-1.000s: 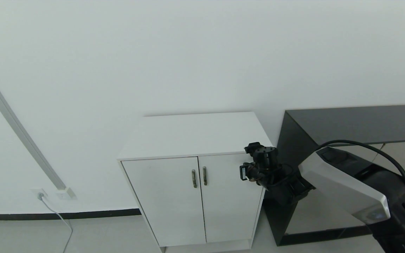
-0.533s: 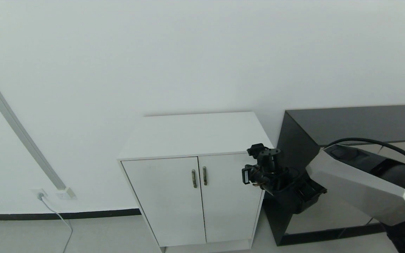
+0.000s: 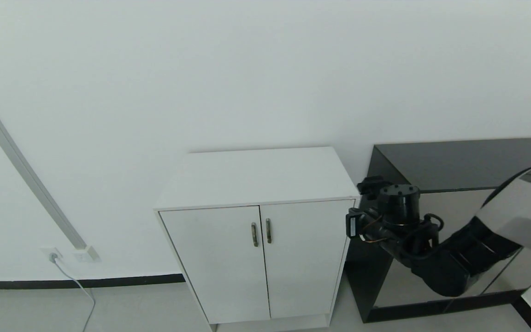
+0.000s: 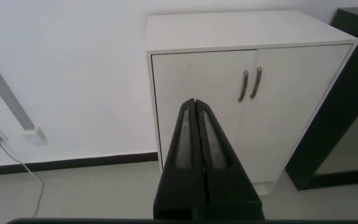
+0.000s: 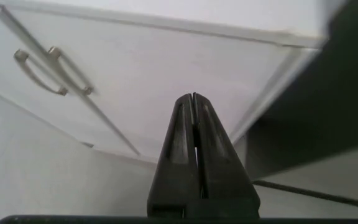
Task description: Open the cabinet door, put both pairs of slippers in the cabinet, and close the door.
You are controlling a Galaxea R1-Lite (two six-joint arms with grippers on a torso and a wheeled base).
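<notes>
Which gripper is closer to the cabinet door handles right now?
Right. The right gripper, shut, sits near the cabinet's right front edge, off to the right of the handles. The left gripper, also shut, hangs farther back, facing the cabinet front.

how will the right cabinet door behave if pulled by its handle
The right door looks like a flat rigid panel, so it should swing stiffly, probably hinged at its outer edge since the handle sits by the centre seam. The slim, smooth-looking handle might slip in a grip. The cabinet stands squat, so tipping seems unlikely.
</notes>
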